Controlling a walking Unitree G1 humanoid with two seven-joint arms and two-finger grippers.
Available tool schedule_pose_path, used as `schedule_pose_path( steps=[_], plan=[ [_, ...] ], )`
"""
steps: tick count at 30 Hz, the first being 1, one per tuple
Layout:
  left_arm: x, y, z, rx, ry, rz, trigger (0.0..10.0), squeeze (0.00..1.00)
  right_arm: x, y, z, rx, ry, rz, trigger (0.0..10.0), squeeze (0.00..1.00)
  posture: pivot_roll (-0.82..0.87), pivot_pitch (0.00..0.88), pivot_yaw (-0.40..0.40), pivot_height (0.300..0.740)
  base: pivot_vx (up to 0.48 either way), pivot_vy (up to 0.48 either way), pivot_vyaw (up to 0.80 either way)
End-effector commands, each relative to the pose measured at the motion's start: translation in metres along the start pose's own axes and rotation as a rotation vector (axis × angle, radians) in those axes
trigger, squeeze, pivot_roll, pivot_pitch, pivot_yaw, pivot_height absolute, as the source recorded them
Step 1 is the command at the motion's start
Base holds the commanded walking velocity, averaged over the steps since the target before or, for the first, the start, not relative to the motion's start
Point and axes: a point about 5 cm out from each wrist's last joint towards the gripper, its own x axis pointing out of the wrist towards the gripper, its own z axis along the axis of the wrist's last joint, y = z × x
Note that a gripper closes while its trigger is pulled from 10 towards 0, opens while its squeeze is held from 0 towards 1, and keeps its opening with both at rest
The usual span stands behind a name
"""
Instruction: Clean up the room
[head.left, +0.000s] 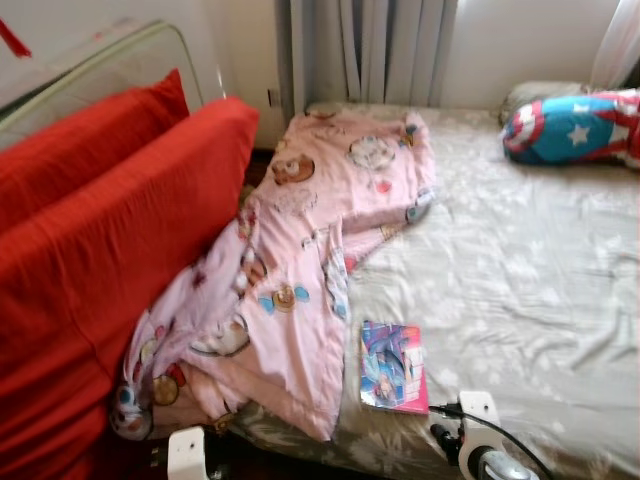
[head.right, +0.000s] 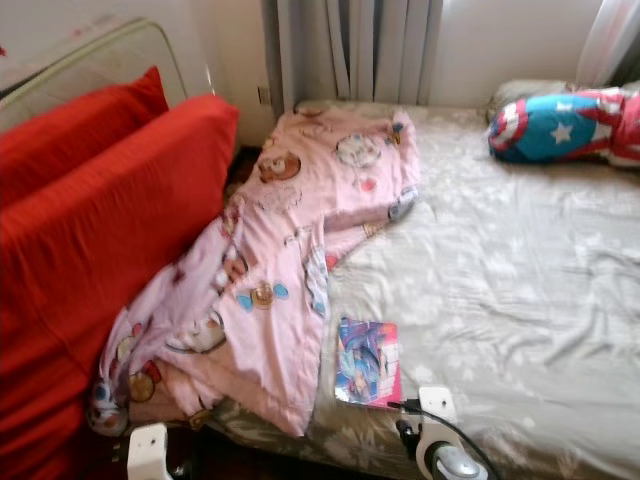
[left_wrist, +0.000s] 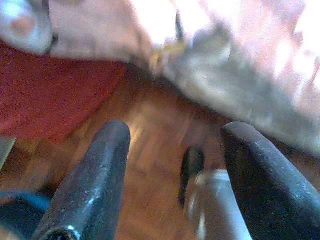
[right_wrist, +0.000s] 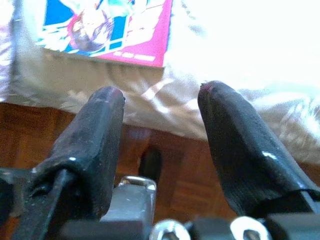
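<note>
Both arms are low at the foot of the bed, and judging by the mess, the tidying has barely started. The right claw (right_wrist: 160, 135) hangs spread and empty over the wooden floor (right_wrist: 175, 165), just short of the bed's edge. Right ahead of its tips lies the pink comic book (head.left: 394, 366), flat on the grey sheet (head.left: 520, 290) near the corner, not yet picked up. The left claw (left_wrist: 172, 150) is spread too, holding nothing, with the floor below and the hanging bedding just beyond it. Past that claw, the pink cartoon quilt (head.left: 300, 260) sprawls crumpled, spilling off the bed's side against the red cushions (head.left: 110, 230). Far beyond the right claw, a star-shield plush pillow (head.left: 575, 128) sits by the headboard wall. No bin, basket or box is visible, so where the book belongs is anyone's guess.
</note>
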Motion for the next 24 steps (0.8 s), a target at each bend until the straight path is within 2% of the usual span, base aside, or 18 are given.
schedule_pose_path(
  steps=[1, 5, 9, 11, 17, 18, 19, 20, 21, 24],
  plan=[
    [-0.004, 0.001, -0.015, 0.006, 0.035, -0.008, 10.0, 0.00, -0.002, -0.004, -0.004, -0.002, -0.003, -0.018, 10.0, 0.00, -0.01, 0.033, 0.033, 0.740, 0.000, 0.000, 0.00],
    [-0.004, 0.001, -0.012, -0.017, -0.009, -0.023, 10.0, 0.00, -0.002, -0.003, -0.001, 0.037, -0.058, -0.010, 10.0, 0.00, -0.01, 0.031, 0.040, 0.740, 0.000, 0.000, 0.00],
    [-0.005, 0.000, -0.005, -0.008, -0.086, -0.054, 10.0, 0.00, -0.003, -0.001, 0.006, 0.035, -0.136, 0.003, 10.0, 0.00, -0.01, 0.025, 0.044, 0.740, 0.000, 0.000, 0.00],
    [-0.006, -0.001, -0.001, -0.017, -0.141, -0.069, 10.0, 0.00, -0.004, 0.000, 0.011, 0.069, -0.201, 0.019, 10.0, 0.00, -0.02, 0.020, 0.047, 0.740, 0.000, 0.000, 0.00],
    [-0.007, -0.001, 0.003, -0.033, -0.195, -0.090, 10.0, 0.00, -0.005, 0.001, 0.014, 0.080, -0.251, 0.029, 10.0, 0.00, -0.03, 0.009, 0.052, 0.740, 0.000, 0.000, 0.00],
    [-0.004, -0.007, 0.041, -0.004, -0.336, -0.118, 10.0, 0.00, -0.005, 0.001, 0.014, 0.084, -0.262, 0.027, 10.0, 0.00, -0.03, 0.005, 0.053, 0.740, 0.000, 0.000, 0.00],
    [-0.004, -0.012, 0.070, 0.017, -0.440, -0.139, 10.0, 0.00, -0.005, 0.001, 0.015, 0.086, -0.270, 0.025, 10.0, 0.00, -0.03, 0.004, 0.053, 0.740, 0.000, 0.000, 0.00],
    [-0.004, -0.012, 0.070, 0.017, -0.440, -0.139, 10.0, 0.00, -0.005, 0.001, 0.015, 0.086, -0.270, 0.025, 10.0, 0.00, -0.03, 0.004, 0.053, 0.740, 0.000, 0.000, 0.00],
    [-0.009, -0.020, 0.102, 0.036, -0.585, -0.186, 10.0, 0.00, -0.007, 0.001, 0.015, 0.101, -0.299, 0.023, 10.0, 0.00, -0.04, 0.000, 0.056, 0.740, 0.000, 0.000, 0.00],
    [-0.009, -0.019, 0.102, 0.029, -0.599, -0.192, 10.0, 0.00, -0.007, 0.001, 0.015, 0.098, -0.310, 0.025, 10.0, 0.00, -0.04, 0.000, 0.057, 0.740, 0.000, 0.000, 0.00]
  ],
)
